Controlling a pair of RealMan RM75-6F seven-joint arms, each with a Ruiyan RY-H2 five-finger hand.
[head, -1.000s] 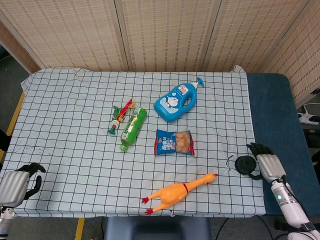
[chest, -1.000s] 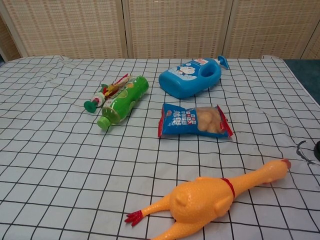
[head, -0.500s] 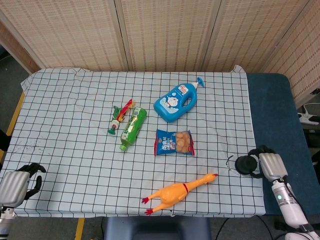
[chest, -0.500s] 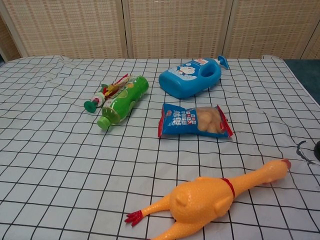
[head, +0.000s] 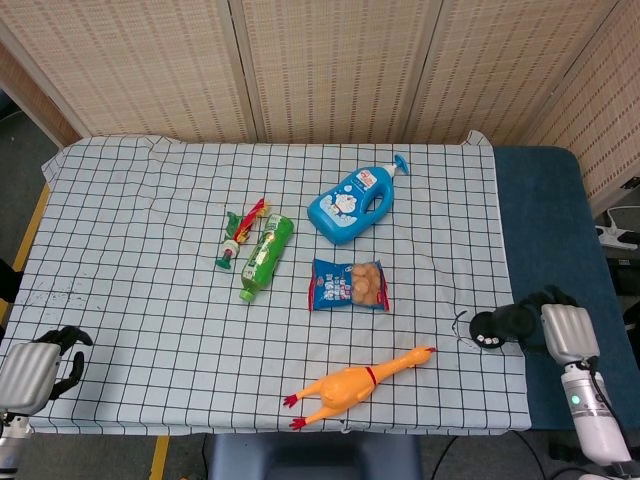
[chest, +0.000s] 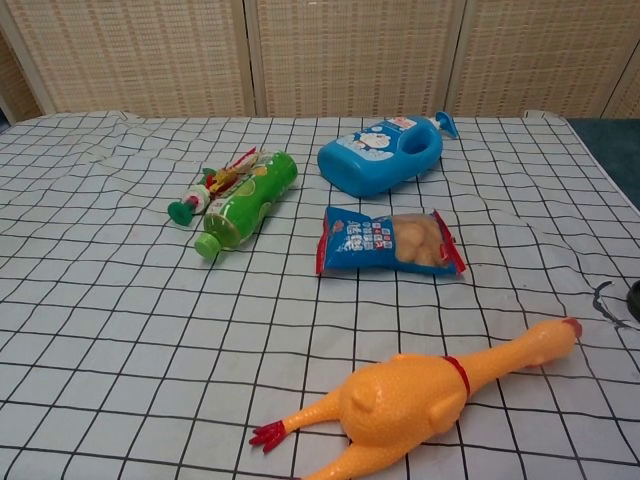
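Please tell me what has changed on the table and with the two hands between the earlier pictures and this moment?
The right hand has drawn back toward the table's right edge, its fingers now holding the black cup, lifted off its base to uncover white dice. The left hand has stayed at the near left corner. The rubber chicken, snack bag, blue bottle and green bottle have not moved.
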